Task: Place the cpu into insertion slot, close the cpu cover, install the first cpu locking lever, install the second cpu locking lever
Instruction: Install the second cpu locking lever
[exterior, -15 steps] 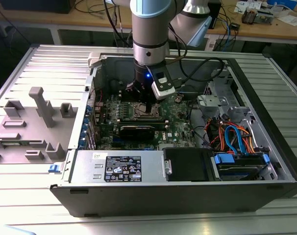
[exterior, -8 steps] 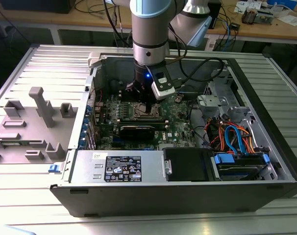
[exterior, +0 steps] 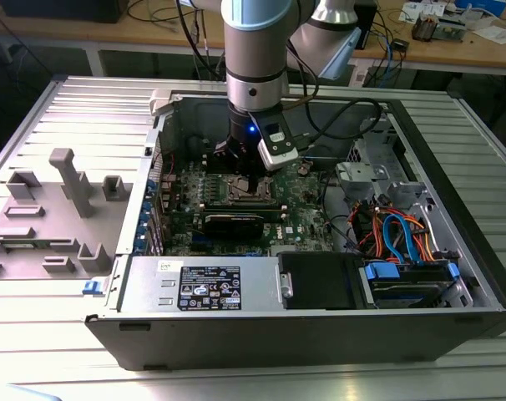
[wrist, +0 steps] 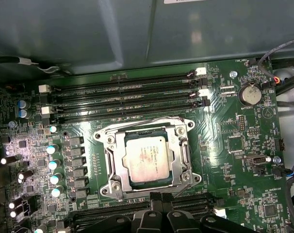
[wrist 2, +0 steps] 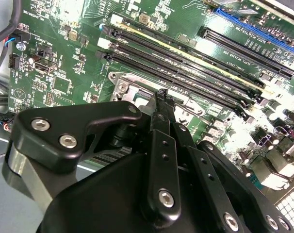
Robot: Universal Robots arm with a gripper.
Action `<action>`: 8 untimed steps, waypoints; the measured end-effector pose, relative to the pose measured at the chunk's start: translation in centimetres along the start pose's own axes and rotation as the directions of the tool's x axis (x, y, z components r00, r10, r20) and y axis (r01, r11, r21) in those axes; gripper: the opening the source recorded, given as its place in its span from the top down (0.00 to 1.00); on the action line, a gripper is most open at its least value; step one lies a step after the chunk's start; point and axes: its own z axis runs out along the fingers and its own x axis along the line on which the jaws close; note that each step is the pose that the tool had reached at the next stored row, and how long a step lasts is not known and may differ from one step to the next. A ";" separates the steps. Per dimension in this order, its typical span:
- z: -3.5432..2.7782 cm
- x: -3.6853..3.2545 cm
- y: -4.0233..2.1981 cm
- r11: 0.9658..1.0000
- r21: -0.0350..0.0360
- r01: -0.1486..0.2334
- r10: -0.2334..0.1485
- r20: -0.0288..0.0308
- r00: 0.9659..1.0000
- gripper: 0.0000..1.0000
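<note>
The cpu [wrist: 146, 159], a silvery-grey square chip, lies flat in the insertion slot [wrist: 104, 141] on the green board. The cpu cover [wrist: 119, 162], a thin metal frame, lies down around the chip. One thin wire lever [wrist: 137, 122] runs along one edge of the socket. A second wire lever [wrist: 183, 187] slants up at the corner nearest my fingertips. My gripper [wrist: 156, 198] hovers at the socket's edge, its black fingers together with nothing visible between them. The second wrist view has the gripper [wrist 2: 160, 95] over a socket corner [wrist 2: 122, 87]. The exterior view places the gripper [exterior: 250, 180] right above the socket [exterior: 240, 190].
Long black memory slots [wrist: 122, 97] flank the socket on two sides. A black card [exterior: 240, 222] lies just in front of it. The case also holds a power supply [exterior: 203, 288] and a drive cage with blue and orange cables [exterior: 403, 238]. A grey fixture [exterior: 69, 188] stands outside, at the exterior view's left.
</note>
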 end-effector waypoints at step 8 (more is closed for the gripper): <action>0.04 0.28 -0.03 1.000 0.000 0.000 0.000 0.000 1.000 0.89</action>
